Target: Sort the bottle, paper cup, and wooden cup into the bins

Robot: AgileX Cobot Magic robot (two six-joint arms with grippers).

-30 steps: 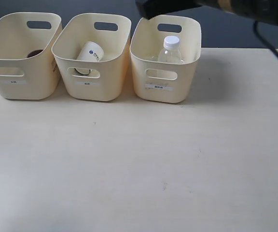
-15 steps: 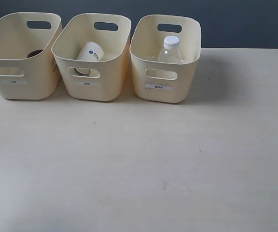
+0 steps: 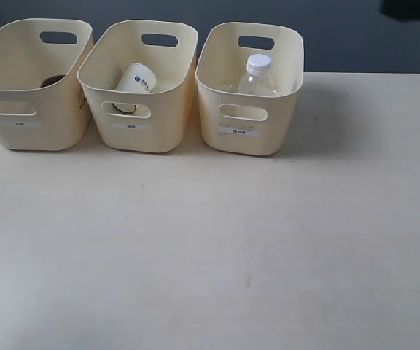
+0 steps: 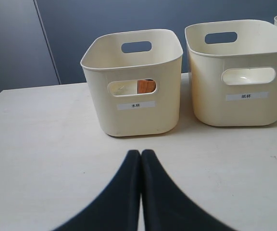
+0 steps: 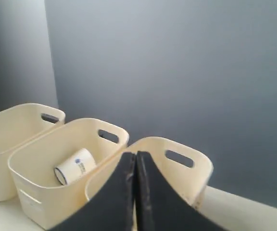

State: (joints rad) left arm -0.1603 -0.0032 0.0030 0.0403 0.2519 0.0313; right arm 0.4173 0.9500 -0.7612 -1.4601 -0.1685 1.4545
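Note:
Three cream bins stand in a row at the back of the table. The clear bottle (image 3: 256, 76) with a white cap stands upright in the right bin (image 3: 250, 124). The white paper cup (image 3: 135, 80) lies tilted in the middle bin (image 3: 138, 127). Only a dark sliver of the wooden cup (image 3: 51, 80) shows in the left bin (image 3: 28, 120); a brown patch of the wooden cup (image 4: 146, 86) shows through that bin's handle cutout. My left gripper (image 4: 141, 154) is shut and empty, well above the table before the left bin. My right gripper (image 5: 135, 156) is shut and empty, raised above the bins.
The pale table (image 3: 210, 248) stretches in front of the bins. A dark wall stands behind. A dark piece of the right arm (image 3: 413, 9) shows at the top right corner of the exterior view.
The right arm, above the right bin a second ago, has pulled away up and to the right, leaving only a dark edge at the corner. The bottle, cups and bins have not moved.

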